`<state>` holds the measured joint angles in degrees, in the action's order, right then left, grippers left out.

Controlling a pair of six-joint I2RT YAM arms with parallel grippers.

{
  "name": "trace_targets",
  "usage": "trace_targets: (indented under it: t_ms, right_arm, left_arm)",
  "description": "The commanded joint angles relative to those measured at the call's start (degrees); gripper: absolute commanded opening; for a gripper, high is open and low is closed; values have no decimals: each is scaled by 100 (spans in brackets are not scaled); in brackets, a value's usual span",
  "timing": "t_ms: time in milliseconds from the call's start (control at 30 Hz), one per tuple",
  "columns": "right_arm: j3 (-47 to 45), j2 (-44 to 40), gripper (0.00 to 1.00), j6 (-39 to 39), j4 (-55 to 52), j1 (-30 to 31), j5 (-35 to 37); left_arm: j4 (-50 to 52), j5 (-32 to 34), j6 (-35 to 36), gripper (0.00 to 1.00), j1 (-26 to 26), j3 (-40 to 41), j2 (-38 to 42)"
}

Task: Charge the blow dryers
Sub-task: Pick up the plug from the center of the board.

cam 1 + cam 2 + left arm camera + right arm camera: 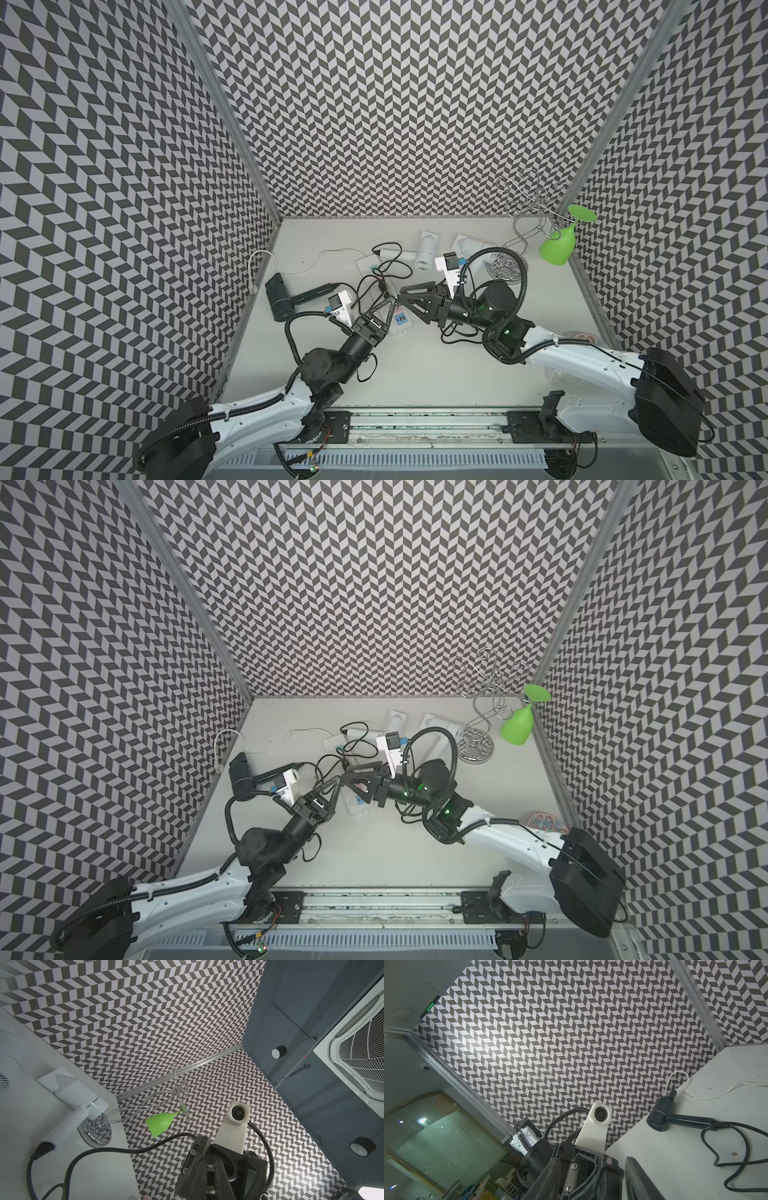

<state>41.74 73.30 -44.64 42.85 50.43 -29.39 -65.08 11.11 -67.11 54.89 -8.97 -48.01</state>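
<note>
At the middle of the table (pixel 415 374): the left gripper (pixel 392 298) and right gripper (pixel 402 294) meet tip to tip above the long white power strip (pixel 400 323), among loops of black cord (pixel 390 266).
Left gripper: jaws closed tight. In the left wrist view its fingers (pixel 197 1163) show no gap, and I cannot tell whether a cord end is pinched there.
Right gripper: fingers (pixel 550 1176) stand part-way apart, with the left gripper's tip right at the gap. I cannot tell whether they clamp anything.
Black blow dryer (pixel 279 300): lies on its side near the left wall, handle pointing toward the strip, cord looping off it across the table.
White blow dryers: both lie at the back, one (pixel 427 248) just beyond the strip's far end, the other (pixel 473 245) beside the wire stand.
Power strip: its white lead (pixel 307 266) runs to the left wall.
Back right corner: a chrome wire stand (pixel 519 232) with a green goblet (pixel 557 249) hanging from it bowl-down.
</note>
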Motion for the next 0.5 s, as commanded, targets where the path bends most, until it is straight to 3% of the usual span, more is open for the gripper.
trace_targets:
  t_ms: [0, 33, 67, 300, 367, 400, 433, 467]
  right_arm:
    - [-166, -110, 43, -299, 610, -2, -474]
    - [-237, -113, 64, -344, 714, -7, -518]
    - [-297, -124, 97, -375, 782, -12, -486]
    - [-488, -167, 99, -338, 657, -103, -275]
    - [-474, -171, 82, -291, 624, -111, -326]
    - [-479, -159, 51, -322, 657, -113, -371]
    - [-468, -150, 13, -372, 628, -121, -373]
    - [-461, -141, 6, -378, 611, -122, -383]
  left_arm:
    - [144, -12, 110, 8, -97, 45, 131]
    - [140, -44, 123, 8, -118, 45, 151]
    - [130, -56, 143, 8, -119, 36, 166]
    - [93, -142, 198, 8, -119, 17, 143]
    - [96, -119, 198, 8, -120, 27, 127]
    - [92, -107, 196, 8, -126, 27, 123]
    - [92, -117, 198, 8, -128, 27, 116]
    - [84, -117, 197, 8, -128, 27, 104]
